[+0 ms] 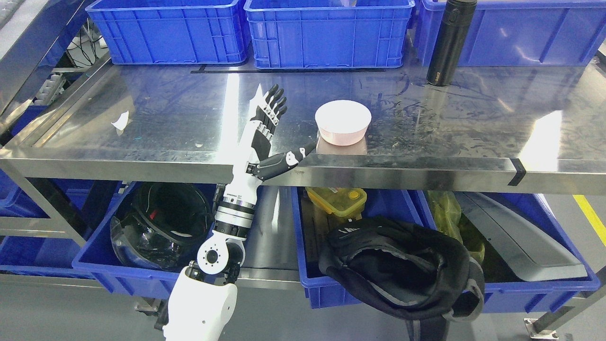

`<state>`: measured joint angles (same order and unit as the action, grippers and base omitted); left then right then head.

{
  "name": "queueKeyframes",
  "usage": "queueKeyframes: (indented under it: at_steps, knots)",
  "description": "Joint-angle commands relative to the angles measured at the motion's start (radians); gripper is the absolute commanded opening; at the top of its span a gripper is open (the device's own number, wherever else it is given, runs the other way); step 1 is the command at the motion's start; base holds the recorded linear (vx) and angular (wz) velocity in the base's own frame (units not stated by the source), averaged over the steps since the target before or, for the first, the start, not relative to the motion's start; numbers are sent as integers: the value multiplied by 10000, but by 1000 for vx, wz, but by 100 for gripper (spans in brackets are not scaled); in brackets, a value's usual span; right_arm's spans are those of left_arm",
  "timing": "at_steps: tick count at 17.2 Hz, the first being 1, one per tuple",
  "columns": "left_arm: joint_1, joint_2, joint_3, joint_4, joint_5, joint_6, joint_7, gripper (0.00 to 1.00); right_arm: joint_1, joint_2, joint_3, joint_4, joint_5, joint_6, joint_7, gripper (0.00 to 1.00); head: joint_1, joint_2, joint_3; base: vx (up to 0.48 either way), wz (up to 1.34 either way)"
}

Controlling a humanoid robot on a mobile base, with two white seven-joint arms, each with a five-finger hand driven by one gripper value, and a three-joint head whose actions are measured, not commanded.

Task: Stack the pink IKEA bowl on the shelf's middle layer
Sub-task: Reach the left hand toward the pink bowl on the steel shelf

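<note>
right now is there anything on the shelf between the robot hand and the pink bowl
No. In the head view, only bare steel shelf lies between the left robot hand and the pink bowl. The outstretched thumb tip nearly reaches the bowl's lower left side.

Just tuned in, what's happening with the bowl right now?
The left hand is raised over the steel shelf, fingers spread and holding nothing, with its thumb stretched toward the pink bowl. The thumb tip sits right at the bowl's lower left side; actual contact is hard to confirm. The bowl stands upright near the shelf's front edge, alone, with no second bowl visible to stack on. A black bottle stands farther back, right. The right arm is out of view.
</note>
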<state>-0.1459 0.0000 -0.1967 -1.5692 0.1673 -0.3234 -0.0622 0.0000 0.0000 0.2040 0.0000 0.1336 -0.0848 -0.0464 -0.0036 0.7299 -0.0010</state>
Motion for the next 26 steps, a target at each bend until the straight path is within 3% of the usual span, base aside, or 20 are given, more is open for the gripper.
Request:
queueKeyframes:
  at_steps: [1, 5, 9, 11, 14, 17, 26]
  knots:
    - [-74, 175, 711, 274, -292, -33, -22, 100, 154, -175, 0, -175, -1, 4, 4, 100, 0, 0, 0, 0, 0]
    - [-870, 175, 556, 414, -1284, 135, -113, 100, 154, -175, 0, -175, -1, 4, 4, 100, 0, 0, 0, 0, 0]
    - [-2159, 321, 541, 383, -4702, 258, -1476, 100, 154, -175, 0, -175, -1, 4, 4, 100, 0, 0, 0, 0, 0]
    - [-2343, 703, 373, 78, -6145, 1051, -2487, 97, 154, -175, 0, -175, -1, 4, 4, 100, 0, 0, 0, 0, 0]
    - [-3522, 1195, 5, 61, -7849, 1393, -3258, 94, 154, -175, 15, -175, -1, 4, 4, 100, 0, 0, 0, 0, 0]
    - [-3986, 1166, -822, 76, -10149, 1714, -4450, 94, 154, -175, 0, -175, 14, 4, 4, 100, 0, 0, 0, 0, 0]
    - [-5013, 1074, -2358, 428, -11841, 2528, -6296, 94, 154, -175, 0, -175, -1, 4, 4, 100, 0, 0, 0, 0, 0]
